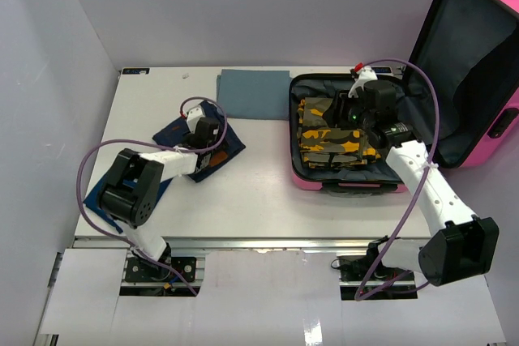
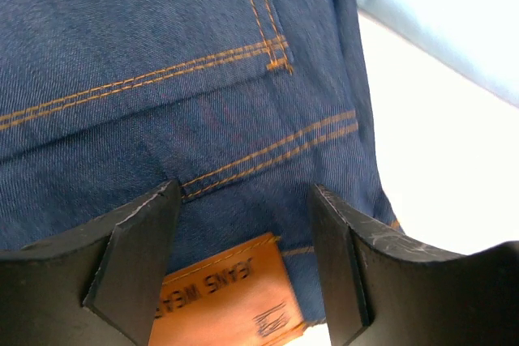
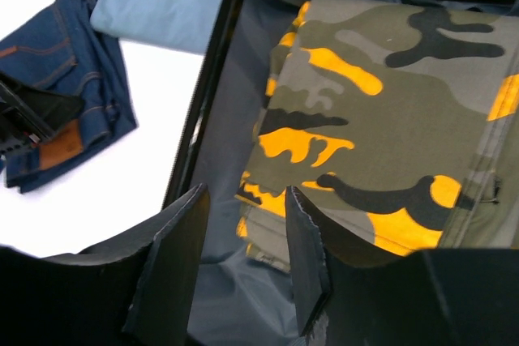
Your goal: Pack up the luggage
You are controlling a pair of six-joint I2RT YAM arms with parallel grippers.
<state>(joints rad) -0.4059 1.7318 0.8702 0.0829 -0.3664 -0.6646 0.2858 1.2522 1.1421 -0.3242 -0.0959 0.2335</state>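
Glossy plastic luggage (image 1: 504,70), matt woven denim jeans (image 2: 162,79).

Both same build: left arm (image 1: 166,161) and right arm (image 1: 430,192) had white links and chunky black joint housings. A purple cable (image 1: 79,180) looped off each. Bases were bolted to an aluminium rail (image 1: 243,242) at the table's (image 1: 259,188) near edge. Green LED (image 1: 354,118) was lit on the right wrist. Left gripper (image 2: 243,192) and right gripper (image 3: 245,194) had matte-black wedge fingers with scuffed edges.

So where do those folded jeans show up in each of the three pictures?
Top external: the jeans lie left of centre.
Left wrist: the jeans fill most of the frame.
Right wrist: they sit at the upper left.
Shared landmark: the light blue folded cloth beside them shows in all three views.
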